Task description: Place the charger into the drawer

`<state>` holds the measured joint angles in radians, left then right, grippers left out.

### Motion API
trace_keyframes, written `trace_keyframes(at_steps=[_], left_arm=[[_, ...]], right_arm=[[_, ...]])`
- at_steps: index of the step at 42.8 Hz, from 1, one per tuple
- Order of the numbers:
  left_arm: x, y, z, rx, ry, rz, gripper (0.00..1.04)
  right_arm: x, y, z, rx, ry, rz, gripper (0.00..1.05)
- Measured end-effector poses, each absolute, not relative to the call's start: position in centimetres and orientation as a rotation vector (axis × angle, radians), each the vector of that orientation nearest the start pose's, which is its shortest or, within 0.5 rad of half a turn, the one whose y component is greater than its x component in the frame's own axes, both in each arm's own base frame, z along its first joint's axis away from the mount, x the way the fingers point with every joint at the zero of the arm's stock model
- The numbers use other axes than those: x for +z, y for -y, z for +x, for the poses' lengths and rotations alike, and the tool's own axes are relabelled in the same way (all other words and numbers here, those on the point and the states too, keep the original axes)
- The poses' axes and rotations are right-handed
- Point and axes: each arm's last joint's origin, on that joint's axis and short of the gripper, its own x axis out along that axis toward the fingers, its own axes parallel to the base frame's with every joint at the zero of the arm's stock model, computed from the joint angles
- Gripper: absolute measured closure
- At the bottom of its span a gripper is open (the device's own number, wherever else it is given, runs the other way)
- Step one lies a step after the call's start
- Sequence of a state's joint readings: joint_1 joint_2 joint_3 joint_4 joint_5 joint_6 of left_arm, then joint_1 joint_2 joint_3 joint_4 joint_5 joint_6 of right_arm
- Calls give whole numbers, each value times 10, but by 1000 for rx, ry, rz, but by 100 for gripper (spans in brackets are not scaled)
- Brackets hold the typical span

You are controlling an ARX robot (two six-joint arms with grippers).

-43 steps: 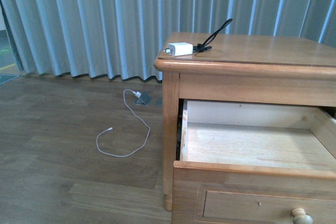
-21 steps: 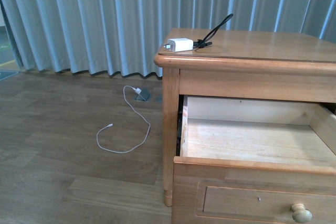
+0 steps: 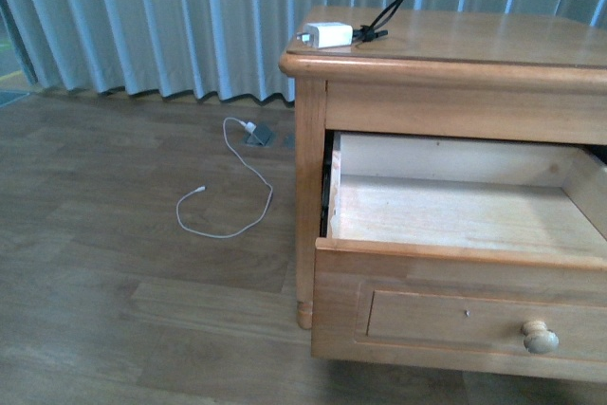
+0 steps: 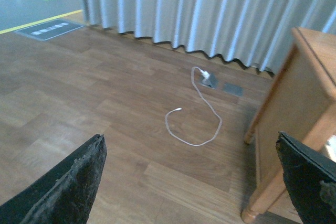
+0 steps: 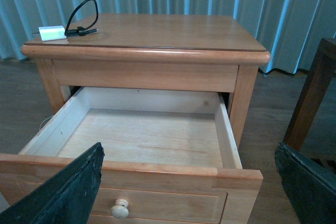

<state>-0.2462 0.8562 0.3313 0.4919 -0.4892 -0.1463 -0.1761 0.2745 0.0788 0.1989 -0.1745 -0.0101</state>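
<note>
The white charger (image 3: 328, 35) with its black cable (image 3: 396, 5) lies on the near left corner of the wooden nightstand top (image 3: 493, 40); it also shows in the right wrist view (image 5: 52, 33). The drawer (image 3: 455, 225) stands pulled open, its pale wood inside empty, with a round pale knob (image 3: 540, 337) on its panel front. In the right wrist view the drawer (image 5: 142, 135) lies below my open right gripper (image 5: 189, 192). My open left gripper (image 4: 194, 187) hangs over the floor, left of the nightstand. Neither gripper shows in the front view.
A thin white cable (image 3: 228, 201) with a small plug lies looped on the wooden floor by a floor socket (image 3: 258, 134). Grey curtains (image 3: 190, 16) hang behind. A dark wooden furniture leg (image 5: 312, 93) stands right of the nightstand.
The front view has shifted: the nightstand and drawer now sit higher in the picture and the drawer front with its knob shows more fully. The charger has not moved on the top.
</note>
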Motion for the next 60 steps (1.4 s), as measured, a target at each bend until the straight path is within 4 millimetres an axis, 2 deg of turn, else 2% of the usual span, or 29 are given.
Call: trace_keyframes(at_steps=[6, 13, 17, 22, 34, 40, 49, 60], left_arm=[[257, 62, 254, -37, -44, 19, 6], [272, 97, 336, -163, -59, 172, 6], [275, 113, 372, -193, -57, 234, 6], [273, 128, 403, -237, -47, 276, 6], [257, 164, 458, -334, -42, 286, 6], [243, 171, 474, -339, -52, 278, 6], [219, 179, 489, -394, -69, 250, 6], [220, 197, 496, -430, -12, 222, 6]], right_arm=[[187, 15, 113, -2, 3, -11, 8], [187, 15, 113, -1, 3, -11, 8], [187, 15, 113, -1, 3, -11, 8], [187, 15, 113, -2, 3, -11, 8], [187, 15, 113, -1, 3, -11, 8], [187, 15, 113, -1, 3, -11, 8], [187, 15, 113, -2, 3, -11, 8], [187, 15, 113, -1, 3, -11, 8]])
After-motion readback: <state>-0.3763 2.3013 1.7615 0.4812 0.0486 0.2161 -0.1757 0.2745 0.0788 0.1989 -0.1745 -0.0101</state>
